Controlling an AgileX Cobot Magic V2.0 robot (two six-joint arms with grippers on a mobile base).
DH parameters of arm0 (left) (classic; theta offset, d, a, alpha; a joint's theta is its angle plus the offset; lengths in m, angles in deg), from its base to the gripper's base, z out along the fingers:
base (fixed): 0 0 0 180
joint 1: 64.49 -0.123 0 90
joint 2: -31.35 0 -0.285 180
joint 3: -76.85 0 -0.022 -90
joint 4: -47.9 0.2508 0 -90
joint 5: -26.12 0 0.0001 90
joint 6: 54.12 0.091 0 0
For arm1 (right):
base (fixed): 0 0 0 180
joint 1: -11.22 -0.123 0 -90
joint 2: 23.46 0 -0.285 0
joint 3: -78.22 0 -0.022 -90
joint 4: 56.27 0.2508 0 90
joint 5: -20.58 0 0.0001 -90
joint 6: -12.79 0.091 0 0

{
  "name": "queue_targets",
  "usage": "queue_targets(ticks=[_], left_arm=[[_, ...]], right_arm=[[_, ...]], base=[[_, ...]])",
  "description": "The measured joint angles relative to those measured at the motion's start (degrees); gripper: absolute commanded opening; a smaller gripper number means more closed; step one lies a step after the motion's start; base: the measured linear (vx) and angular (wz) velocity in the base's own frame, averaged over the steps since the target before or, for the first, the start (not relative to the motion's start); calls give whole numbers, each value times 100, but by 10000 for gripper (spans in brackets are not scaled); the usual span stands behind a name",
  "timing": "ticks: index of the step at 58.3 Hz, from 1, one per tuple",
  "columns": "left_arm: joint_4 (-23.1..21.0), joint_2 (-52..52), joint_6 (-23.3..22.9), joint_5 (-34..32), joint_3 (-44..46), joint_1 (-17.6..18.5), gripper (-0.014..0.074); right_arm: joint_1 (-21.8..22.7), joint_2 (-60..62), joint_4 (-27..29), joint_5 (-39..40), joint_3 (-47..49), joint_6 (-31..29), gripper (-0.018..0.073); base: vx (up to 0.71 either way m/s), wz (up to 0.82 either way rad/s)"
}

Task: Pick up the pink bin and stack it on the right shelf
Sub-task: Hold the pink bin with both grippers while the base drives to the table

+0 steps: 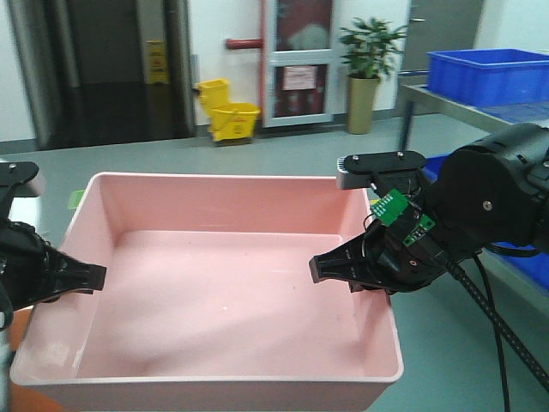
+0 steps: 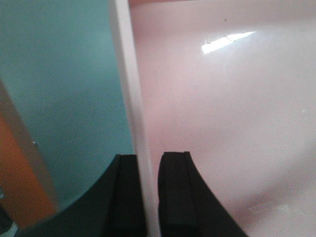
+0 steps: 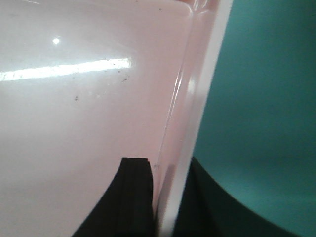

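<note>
The pink bin [image 1: 223, 283] fills the lower middle of the front view, empty, and is held between my two arms above the grey-green floor. My left gripper [image 1: 73, 276] is shut on its left wall, one finger inside and one outside. The left wrist view shows the fingers [image 2: 175, 197] straddling the pale rim [image 2: 129, 98]. My right gripper [image 1: 360, 270] is shut on the right wall. The right wrist view shows the same grip, my gripper [image 3: 168, 170] astride the wall of the bin [image 3: 89, 98]. No dark grey shelf top shows in any view.
A metal-framed bench [image 1: 446, 96] with a grey top stands at the back right and carries a large blue crate [image 1: 489, 75]. Another blue crate [image 1: 525, 262] sits low behind my right arm. A yellow mop bucket [image 1: 227, 112] and a potted plant [image 1: 367, 73] stand by the far wall.
</note>
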Motion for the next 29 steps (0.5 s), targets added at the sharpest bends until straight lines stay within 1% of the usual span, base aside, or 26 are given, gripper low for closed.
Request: queue_targets(ticks=[16, 29], left_arm=[[0, 0, 0, 0, 0, 6, -1], [0, 0, 0, 0, 0, 6, -1]], right_arm=[[0, 0, -4, -21, 0, 0, -8], [0, 0, -6, -33, 0, 0, -8]], base=[[21, -56], [26, -36]])
